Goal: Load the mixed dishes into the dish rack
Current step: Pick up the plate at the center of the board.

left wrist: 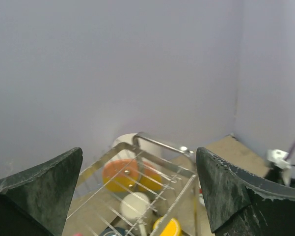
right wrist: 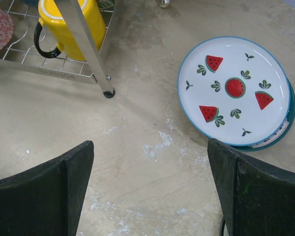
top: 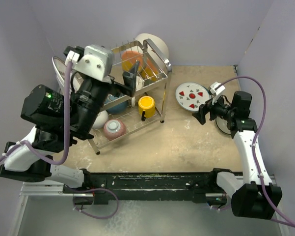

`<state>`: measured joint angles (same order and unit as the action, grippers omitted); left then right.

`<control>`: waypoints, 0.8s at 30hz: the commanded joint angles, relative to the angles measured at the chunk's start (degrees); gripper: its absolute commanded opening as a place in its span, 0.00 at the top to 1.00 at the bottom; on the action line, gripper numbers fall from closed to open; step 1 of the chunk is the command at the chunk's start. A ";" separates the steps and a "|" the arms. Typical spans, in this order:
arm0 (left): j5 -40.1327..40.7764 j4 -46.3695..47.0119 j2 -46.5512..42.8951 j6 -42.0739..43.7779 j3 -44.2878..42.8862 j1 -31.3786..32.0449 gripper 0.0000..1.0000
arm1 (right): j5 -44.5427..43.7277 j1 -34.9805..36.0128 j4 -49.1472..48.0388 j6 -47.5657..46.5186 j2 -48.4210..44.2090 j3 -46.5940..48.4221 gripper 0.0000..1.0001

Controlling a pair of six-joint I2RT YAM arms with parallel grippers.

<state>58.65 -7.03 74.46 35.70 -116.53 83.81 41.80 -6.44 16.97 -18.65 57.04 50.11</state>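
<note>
The chrome wire dish rack (top: 154, 88) stands at the back middle. Its lower tier holds a yellow cup (top: 147, 105), a small patterned bowl (top: 114, 129), a white bowl (top: 101, 118) and a dark blue bowl (top: 119, 104). My left gripper (top: 131, 81) hovers open and empty above the rack's upper tier; the left wrist view looks over the rack (left wrist: 162, 146) at the wall. A white plate with red watermelon marks (right wrist: 234, 90) lies on a teal plate (right wrist: 289, 114) on the table right of the rack. My right gripper (right wrist: 149, 196) is open and empty, just near of these plates.
Orange dishes (top: 131, 60) sit in the upper tier. A large white plate (top: 153, 44) leans behind the rack. More plates (top: 59, 73) stand at the far left, partly hidden by the left arm. A rack leg (right wrist: 107, 91) stands left of the right gripper.
</note>
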 commanded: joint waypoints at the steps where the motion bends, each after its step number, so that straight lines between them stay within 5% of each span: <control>1: -17.57 -9.96 2.03 -13.39 -2.85 -1.20 0.01 | 2.36 -0.24 -1.09 -3.58 2.56 1.05 0.00; 4: -33.54 -21.89 8.26 -27.66 -8.42 -11.56 0.01 | 0.76 -0.24 -1.11 -3.36 6.08 3.69 0.01; 7: -45.31 -23.34 10.48 -35.58 -5.27 -19.11 0.01 | -1.62 -0.24 0.77 -4.57 10.24 7.02 0.00; 16: -70.97 -0.95 3.71 -51.33 25.06 -21.67 0.01 | -8.43 -0.24 -6.94 -5.70 15.57 8.49 0.00; 24: -73.47 19.90 -3.36 -61.48 49.53 -21.67 0.01 | -1.37 0.02 -6.36 -9.49 25.82 13.54 0.00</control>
<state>-10.39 -4.34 76.07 -17.91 -72.97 62.30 37.52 -6.44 13.04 -25.12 80.93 60.77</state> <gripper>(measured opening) 0.990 0.995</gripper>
